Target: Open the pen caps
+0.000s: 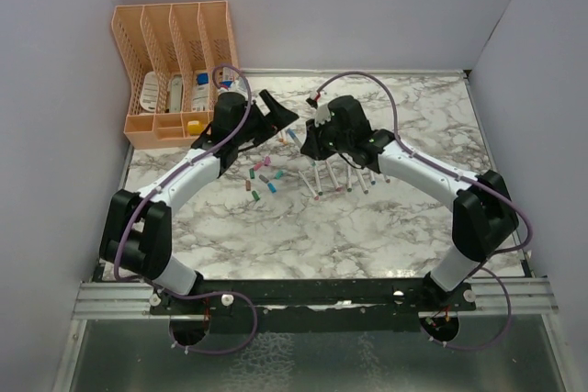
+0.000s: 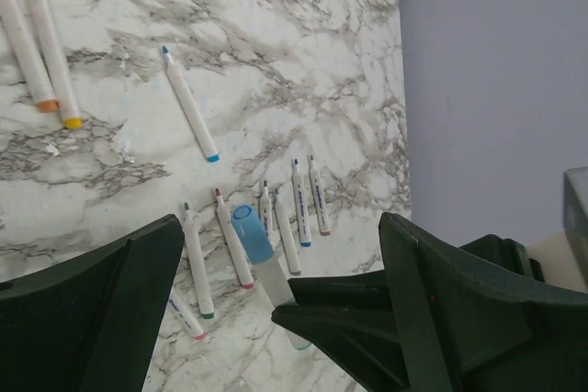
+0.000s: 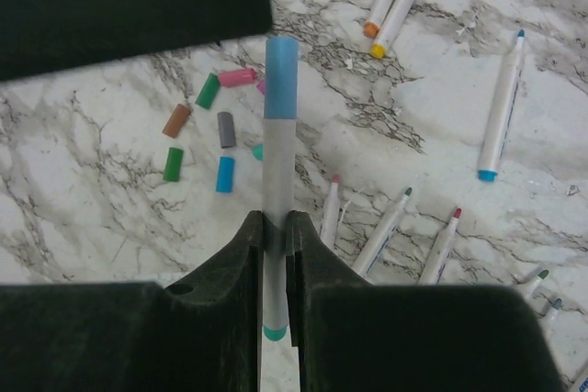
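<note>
**Rt gripper** (image 3: 276,227): closed on a pen (image 3: 275,181). It clamps the barrel at mid-length, jaws tight on both sides. The pen is held clear of the table (image 1: 367,227) and points toward the lt arm. A teal end shows behind the fingers.

**Blue cap** (image 3: 280,75): on the free end of the held pen, seated on the barrel, not off.

**Lt gripper** (image 2: 280,225): open. Its fingers (image 2: 101,309) stand wide apart, one on each side of the blue cap, neither touching it. The cap sits in the gap betw. them.

**Position:** both grippers meet over the table centre, toward the far half, lt facing rt.

**Loose caps** (image 1: 261,175): scattered on the table just near of the lt gripper, left of centre.
- Colours seen from the rt wrist: pink, green x2, brown-orange, grey, blue, teal.
- All lie flat, most apart from one another.

**Uncapped pens** (image 3: 382,231): a rough row on the table right of the loose caps, below and near of the rt gripper, coloured tips exposed.

**Other pens:**
- One pen w/ blue ends (image 3: 501,107) lies apart from the row.
- Two pens w/ orange and yellow ends (image 2: 46,43) lie side by side, touching.

**Rack** (image 1: 175,43): peach, slotted, at the far left corner, w/ small items in its front bins. Contents too small to identify.
</note>
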